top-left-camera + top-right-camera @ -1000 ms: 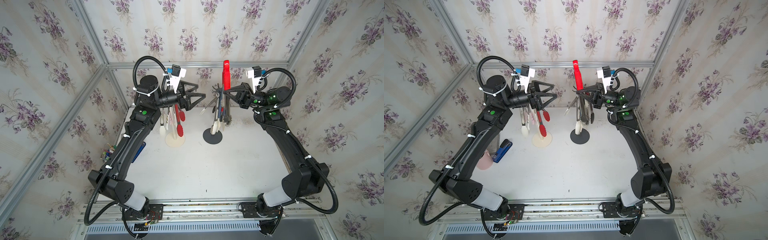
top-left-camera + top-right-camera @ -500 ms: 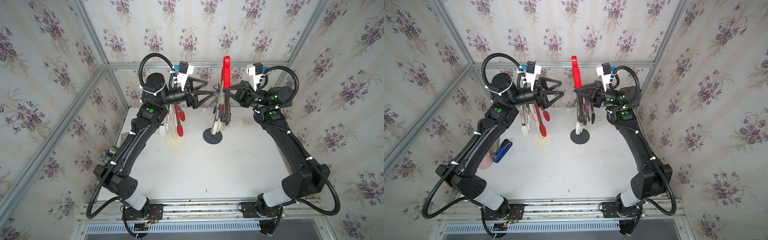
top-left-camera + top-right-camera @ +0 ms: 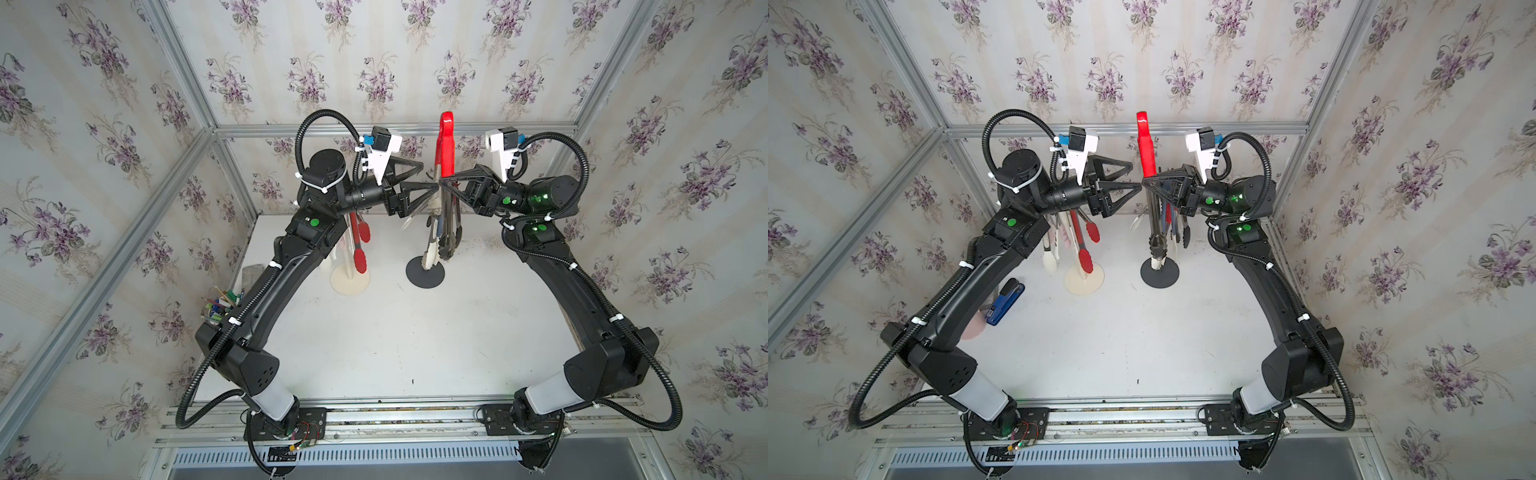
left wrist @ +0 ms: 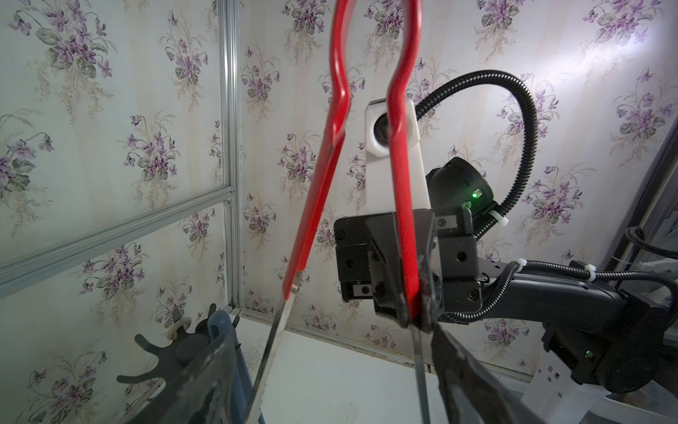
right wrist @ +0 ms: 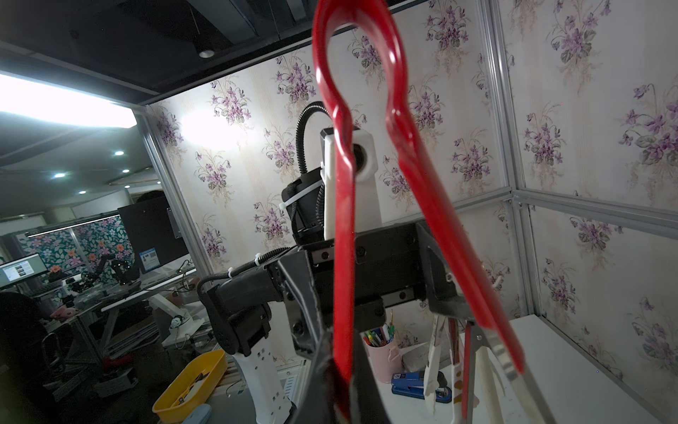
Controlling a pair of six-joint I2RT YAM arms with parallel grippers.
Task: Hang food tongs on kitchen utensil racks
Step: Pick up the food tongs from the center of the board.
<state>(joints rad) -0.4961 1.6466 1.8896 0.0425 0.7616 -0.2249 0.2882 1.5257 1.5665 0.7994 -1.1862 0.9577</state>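
Floral walls [image 3: 374, 62] enclose my white desk [image 3: 395, 340]. 2 racks stand at its rear: cream rack [image 3: 350, 282] and dark grey rack [image 3: 424, 272]. My right hand [image 3: 444, 183] clamps the red tongs [image 3: 447, 141] upright above the dark grey rack. My left hand [image 3: 428, 176] is spread wide, its fingers flanking the tongs.

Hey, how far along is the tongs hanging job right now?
Done: red-tipped tongs hang on the cream rack and dark tongs on the dark rack. In hand: the right gripper is shut on one arm of the red-handled tongs, holding them upright near the dark rack's top, with the open left gripper close beside them. Left: that pair is not yet on a hook.
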